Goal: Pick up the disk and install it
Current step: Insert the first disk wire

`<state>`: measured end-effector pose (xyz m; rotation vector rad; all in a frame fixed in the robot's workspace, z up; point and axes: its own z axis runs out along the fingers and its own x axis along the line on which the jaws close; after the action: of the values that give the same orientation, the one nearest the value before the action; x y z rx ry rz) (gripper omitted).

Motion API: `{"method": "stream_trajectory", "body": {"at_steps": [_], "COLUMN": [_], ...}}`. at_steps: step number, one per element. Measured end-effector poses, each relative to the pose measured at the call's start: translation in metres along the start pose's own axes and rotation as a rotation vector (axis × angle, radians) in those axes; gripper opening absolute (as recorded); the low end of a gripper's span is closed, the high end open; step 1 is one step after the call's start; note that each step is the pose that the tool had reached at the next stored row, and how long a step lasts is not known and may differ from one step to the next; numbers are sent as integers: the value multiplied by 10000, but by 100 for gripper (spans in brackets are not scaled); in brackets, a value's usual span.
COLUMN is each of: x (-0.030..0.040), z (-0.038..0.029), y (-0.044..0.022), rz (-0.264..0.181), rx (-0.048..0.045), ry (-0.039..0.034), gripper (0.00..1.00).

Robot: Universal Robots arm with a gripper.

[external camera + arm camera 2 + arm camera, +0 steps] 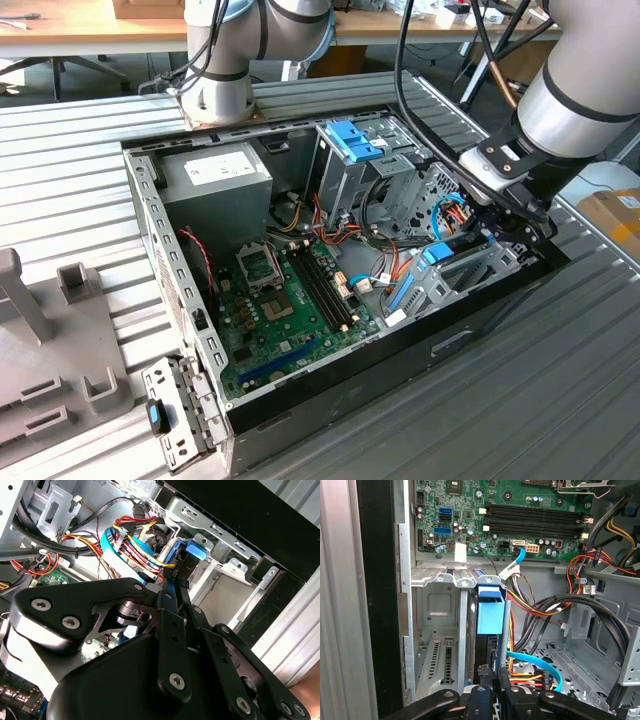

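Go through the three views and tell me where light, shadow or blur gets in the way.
Exterior view: even daylight, but the gripper sits in shadow at the computer case edge. Second wrist view: the dark gripper linkage looms close and soft, cables beyond are sharper. First wrist view: the motherboard is well lit, the disk carrier bright blue, the bay below it dark.

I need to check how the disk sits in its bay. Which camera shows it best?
The first wrist view: the disk stands on edge in the bay, its blue end facing the camera, above the gripper. The exterior view shows it small, beside the arm. The second wrist view shows its blue end beyond the gripper.
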<state>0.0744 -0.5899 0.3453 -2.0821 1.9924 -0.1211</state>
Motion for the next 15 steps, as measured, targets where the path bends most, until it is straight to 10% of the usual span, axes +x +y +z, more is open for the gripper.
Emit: {"method": "stream_trajectory", "body": {"at_steps": [15], "x": [1], "z": [24], "y": [6], "rz": [53], "rx": [8], "ry": [-30], "gripper": [16]}}
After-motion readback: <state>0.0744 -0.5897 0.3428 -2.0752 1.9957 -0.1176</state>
